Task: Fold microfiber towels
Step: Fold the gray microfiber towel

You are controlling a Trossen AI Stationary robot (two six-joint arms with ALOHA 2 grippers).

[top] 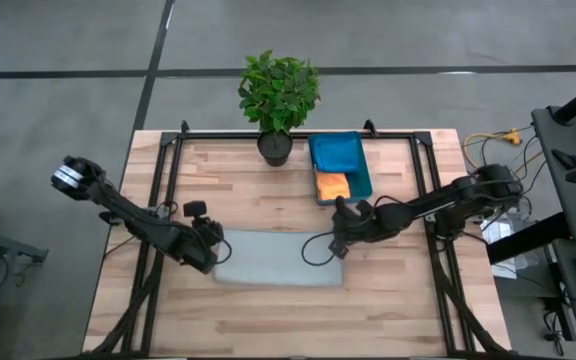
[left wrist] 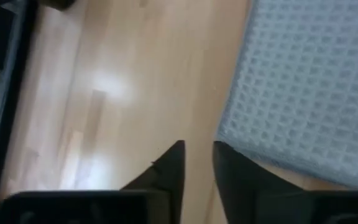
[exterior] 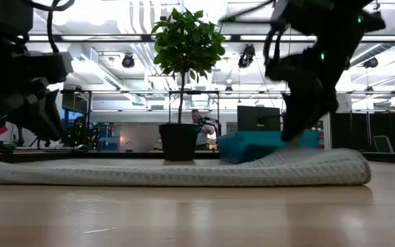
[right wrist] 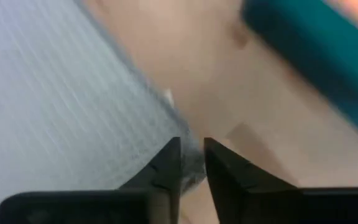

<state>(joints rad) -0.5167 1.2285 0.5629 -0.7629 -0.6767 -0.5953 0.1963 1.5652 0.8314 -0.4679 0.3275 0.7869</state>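
Towel work first: the left gripper (left wrist: 197, 163) hangs just off the left end of the pale grey towel (top: 279, 257), and its two dark fingers (left wrist: 170, 169) stand a little apart with only bare wood showing in the gap between them, so it holds nothing. The right gripper (right wrist: 192, 159) sits at the towel's right end, at the corner nearest the bin, and its fingers (right wrist: 166, 167) are also a little apart; the towel's edge lies right by the tips, but I cannot tell if they touch it. The grey towel lies flat in a long folded strip across the middle of the wooden table (top: 268, 320), between the two grippers, and its right end looks thick and rounded in the low view. Behind the right gripper, near the back edge of the table, sits the teal bin (top: 360, 178). Inside it lies a blue towel (top: 334, 153) toward the back and an orange towel (top: 332, 185) toward the front. Just to the left of the bin stands a green plant (top: 278, 90) in a black pot (top: 275, 148). A black frame (top: 168, 175) runs around the table top.
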